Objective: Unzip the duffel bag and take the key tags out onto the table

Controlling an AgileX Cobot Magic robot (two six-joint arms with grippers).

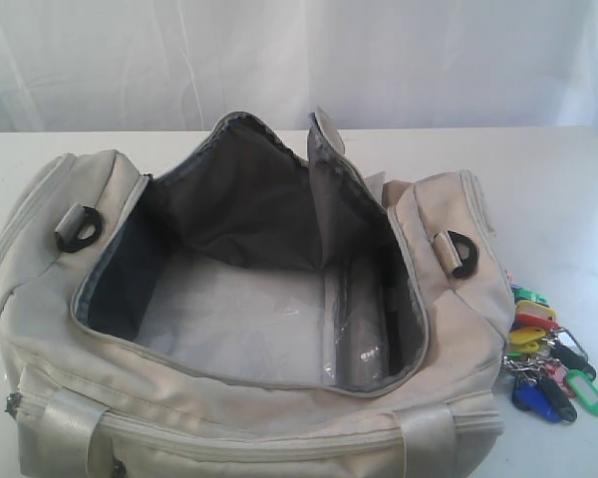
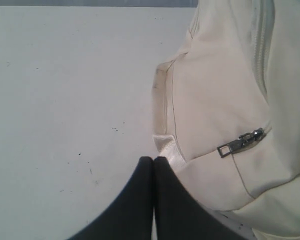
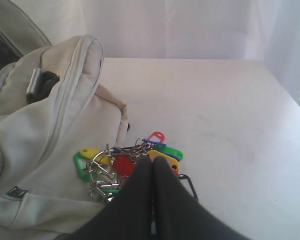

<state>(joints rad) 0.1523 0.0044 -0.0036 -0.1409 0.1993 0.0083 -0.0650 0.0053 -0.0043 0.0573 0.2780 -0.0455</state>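
Observation:
The cream duffel bag [image 1: 229,418] lies on the white table [image 1: 558,179] with its top unzipped wide, showing dark grey lining and nothing inside that I can make out. The key tags [image 1: 548,363] lie in a coloured bunch on the table against the bag's right end. Neither gripper shows in the exterior view. In the right wrist view my right gripper [image 3: 152,160] is shut, its tips together just before the key tags [image 3: 122,162], holding nothing. My left gripper [image 2: 154,159] is shut on a thin edge of fabric at the bag's end [image 2: 225,100], near a grey zipper pull [image 2: 240,142].
Black D-rings [image 1: 78,229] [image 1: 463,254] sit on both ends of the bag. A white curtain hangs behind the table. Bare tabletop [image 2: 65,100] spreads out beside the bag's left end, and more [image 3: 215,110] lies beyond the tags.

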